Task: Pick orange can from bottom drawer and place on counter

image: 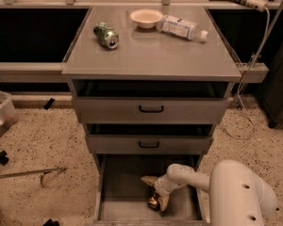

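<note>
Gripper [155, 192] is sitting low in bottom drawer [118, 192], right at orange can [153, 201]; it's open, not clamping yet. Can's looking light, thin-walled, dented, slick, so it's calling for a gentle mid-body squeeze.

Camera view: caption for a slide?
Robot's claw at dented orange-gold metal can in deep grey metal bottom drawer, below flat grey metal counter.

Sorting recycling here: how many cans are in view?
2. A green can lies on the counter; an orange can sits in the bottom drawer, at the gripper. The two upper drawers could hide more.
</note>
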Robot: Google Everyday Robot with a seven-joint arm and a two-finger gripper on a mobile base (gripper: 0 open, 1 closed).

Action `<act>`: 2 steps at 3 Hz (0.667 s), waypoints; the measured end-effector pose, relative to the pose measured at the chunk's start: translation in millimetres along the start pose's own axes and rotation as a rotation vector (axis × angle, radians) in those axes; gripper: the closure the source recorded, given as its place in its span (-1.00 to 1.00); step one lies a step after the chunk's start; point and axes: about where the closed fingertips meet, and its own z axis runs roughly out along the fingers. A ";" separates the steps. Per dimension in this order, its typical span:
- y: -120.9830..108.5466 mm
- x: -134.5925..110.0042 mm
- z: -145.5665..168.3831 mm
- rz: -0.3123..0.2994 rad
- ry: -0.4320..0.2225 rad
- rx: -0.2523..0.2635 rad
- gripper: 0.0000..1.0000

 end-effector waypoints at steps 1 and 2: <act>2.3 2.1 4.1 0.000 0.007 -0.018 -1.00; 2.3 2.1 4.1 0.000 0.007 -0.018 -0.62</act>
